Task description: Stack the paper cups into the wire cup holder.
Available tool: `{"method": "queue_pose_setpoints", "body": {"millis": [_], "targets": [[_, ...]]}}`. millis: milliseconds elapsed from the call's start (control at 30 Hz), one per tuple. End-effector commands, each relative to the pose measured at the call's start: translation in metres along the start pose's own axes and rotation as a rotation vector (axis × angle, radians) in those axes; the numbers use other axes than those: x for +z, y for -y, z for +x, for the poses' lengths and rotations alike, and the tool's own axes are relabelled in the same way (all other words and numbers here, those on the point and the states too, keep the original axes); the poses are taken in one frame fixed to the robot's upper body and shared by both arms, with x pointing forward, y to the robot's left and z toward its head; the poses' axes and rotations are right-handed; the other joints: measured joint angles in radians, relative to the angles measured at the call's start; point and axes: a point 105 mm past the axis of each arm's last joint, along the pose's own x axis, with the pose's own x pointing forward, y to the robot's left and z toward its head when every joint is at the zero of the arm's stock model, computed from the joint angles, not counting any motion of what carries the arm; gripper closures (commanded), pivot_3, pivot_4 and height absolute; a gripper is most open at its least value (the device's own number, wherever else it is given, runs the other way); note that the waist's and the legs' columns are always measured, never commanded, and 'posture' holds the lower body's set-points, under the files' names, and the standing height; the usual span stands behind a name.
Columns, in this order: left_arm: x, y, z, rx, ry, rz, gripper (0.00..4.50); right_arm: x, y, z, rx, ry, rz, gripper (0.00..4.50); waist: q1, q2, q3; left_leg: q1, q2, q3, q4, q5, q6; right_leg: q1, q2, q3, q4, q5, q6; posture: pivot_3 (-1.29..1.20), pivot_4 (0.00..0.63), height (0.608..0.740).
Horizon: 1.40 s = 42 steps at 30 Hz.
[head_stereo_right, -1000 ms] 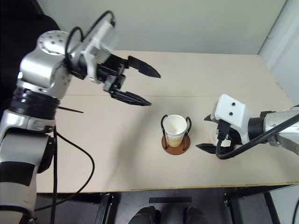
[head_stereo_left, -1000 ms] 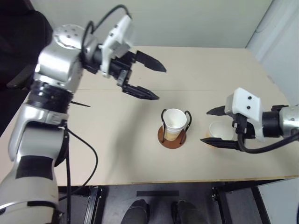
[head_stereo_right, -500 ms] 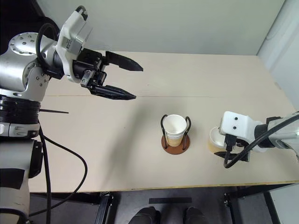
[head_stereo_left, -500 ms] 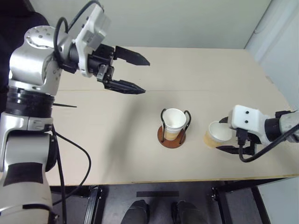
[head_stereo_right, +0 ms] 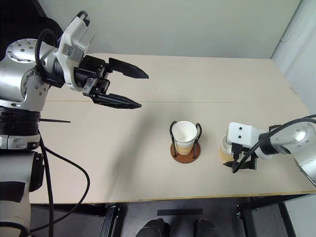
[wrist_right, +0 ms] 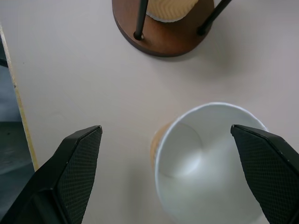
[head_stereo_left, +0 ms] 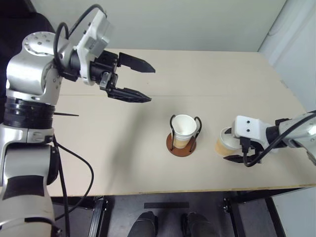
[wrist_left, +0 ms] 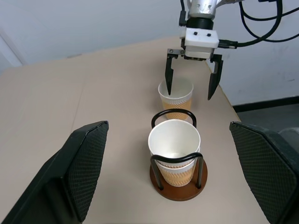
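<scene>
Left wrist view: loose paper cup (wrist_left: 176, 94) stands upright, mouth up.

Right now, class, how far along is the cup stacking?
Done: cups already sit nested in the wire cup holder. In hand: the right gripper, jaws open, is above the last loose cup on the table without gripping it. Left: grasp it and stack it.
</scene>
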Motion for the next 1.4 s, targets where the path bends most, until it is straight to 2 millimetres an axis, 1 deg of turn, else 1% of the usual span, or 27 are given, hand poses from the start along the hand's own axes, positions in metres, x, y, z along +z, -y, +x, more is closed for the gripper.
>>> {"method": "queue_pose_setpoints", "body": {"millis": [33,67,167,300,367,533,867,1067,1167,1267,1400], "targets": [[0.011,0.005,-0.008,0.001,-0.005,0.052,0.04,0.000,0.001,-0.001,0.007,-0.010,-0.033,0.00,0.000,0.000,0.000,0.000,0.000,0.000,0.000,0.000,0.000,0.000,0.000,0.000,0.000,0.000,0.000,0.00,0.150,0.740],[0.009,0.006,-0.009,0.002,-0.014,0.051,0.04,-0.001,0.001,0.000,0.013,-0.014,-0.035,0.00,-0.001,0.000,0.000,0.000,0.000,0.000,0.000,0.000,0.000,0.000,0.000,0.000,0.000,0.000,0.000,0.00,0.150,0.740],[0.004,0.006,-0.011,0.011,-0.046,0.053,0.00,-0.003,0.000,0.002,0.024,-0.021,-0.041,0.54,-0.002,0.000,0.000,0.000,0.000,0.000,0.000,0.000,0.000,0.000,0.000,0.000,0.000,0.000,0.000,0.00,0.150,0.740],[-0.003,0.005,-0.014,0.031,-0.086,0.054,0.00,-0.003,-0.001,0.004,0.036,-0.023,-0.051,1.89,-0.002,0.000,0.000,0.000,0.000,0.000,0.000,0.000,0.000,0.000,0.000,0.000,0.000,0.000,0.000,0.00,0.150,0.740],[-0.007,0.005,-0.016,0.040,-0.100,0.054,0.00,-0.002,-0.001,0.005,0.040,-0.023,-0.055,2.65,-0.004,0.000,0.000,0.000,0.000,0.000,0.000,0.000,0.000,0.000,0.000,0.000,0.000,0.000,0.000,0.00,0.150,0.740],[-0.008,0.005,-0.019,0.058,-0.112,0.054,0.00,0.000,-0.001,0.006,0.049,-0.026,-0.066,4.49,-0.003,0.000,0.000,0.000,0.000,0.000,0.000,0.000,0.000,0.000,0.000,0.000,0.000,0.000,0.000,0.00,0.150,0.740],[-0.014,0.000,-0.026,0.102,-0.150,0.058,0.00,0.000,0.000,0.006,0.044,-0.035,-0.069,4.49,-0.004,0.000,0.000,0.000,0.000,0.000,0.000,0.000,0.000,0.001,0.000,0.000,0.000,0.000,0.000,0.00,0.150,0.740],[-0.016,-0.002,-0.028,0.118,-0.155,0.054,0.00,0.001,0.011,-0.003,-0.006,-0.036,-0.067,4.49,-0.004,0.000,0.000,0.000,0.000,-0.001,0.000,0.000,0.000,0.001,0.000,0.000,-0.001,0.000,0.000,0.00,0.150,0.740],[-0.018,-0.003,-0.029,0.121,-0.160,0.051,0.00,0.005,0.019,-0.012,-0.049,-0.032,-0.070,4.49,-0.005,0.000,0.000,0.000,0.000,-0.001,-0.001,0.000,0.000,0.001,0.000,0.000,-0.001,0.000,0.000,0.00,0.150,0.740],[-0.021,0.000,-0.029,0.105,-0.173,0.034,0.00,0.013,0.034,-0.026,-0.127,-0.026,-0.090,4.49,-0.006,0.000,0.000,0.000,0.000,-0.001,-0.001,0.000,0.000,0.000,0.000,0.000,-0.001,0.000,0.000,0.00,0.150,0.740],[-0.022,0.000,-0.027,0.099,-0.165,0.032,0.00,0.026,0.045,-0.042,-0.192,-0.011,-0.123,4.49,-0.005,0.000,0.000,0.000,0.000,-0.001,-0.002,0.000,0.000,0.000,0.000,0.000,-0.002,0.000,0.000,0.00,0.150,0.740]]}}
